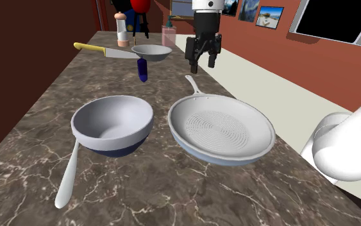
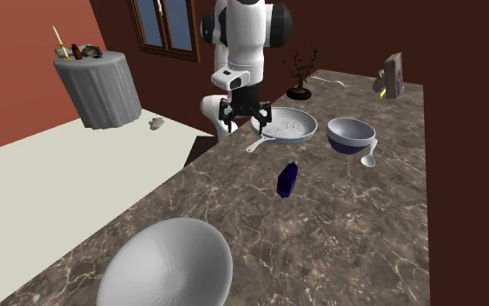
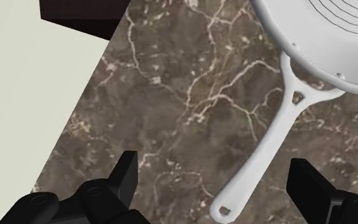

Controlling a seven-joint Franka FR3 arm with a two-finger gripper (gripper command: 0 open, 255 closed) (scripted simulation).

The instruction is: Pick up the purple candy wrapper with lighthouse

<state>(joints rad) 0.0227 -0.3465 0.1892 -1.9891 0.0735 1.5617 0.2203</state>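
Observation:
The purple candy wrapper [image 1: 143, 69] [image 2: 287, 179] stands upright on the dark marble counter [image 1: 38, 135], between a small grey bowl [image 1: 151, 51] and a larger bowl [image 1: 113, 122]. My gripper [image 1: 202, 61] [image 2: 244, 116] [image 3: 217, 191] hangs open above the counter near its edge, to the right of the wrapper in the shoulder view and well apart from it. In the wrist view its fingers [image 3: 123, 178] stand wide apart with nothing held; the end of a frying pan's handle [image 3: 279, 140] lies on the counter below them.
A grey frying pan [image 1: 220, 128] [image 2: 290, 127] lies near the stand. The larger bowl [image 2: 351, 132] has a dark blue base, with a white spoon [image 1: 68, 176] beside it. A yellow-handled knife [image 1: 102, 51] and a pepper mill [image 1: 122, 29] lie farther back. The counter's edge drops to pale floor [image 3: 25, 95].

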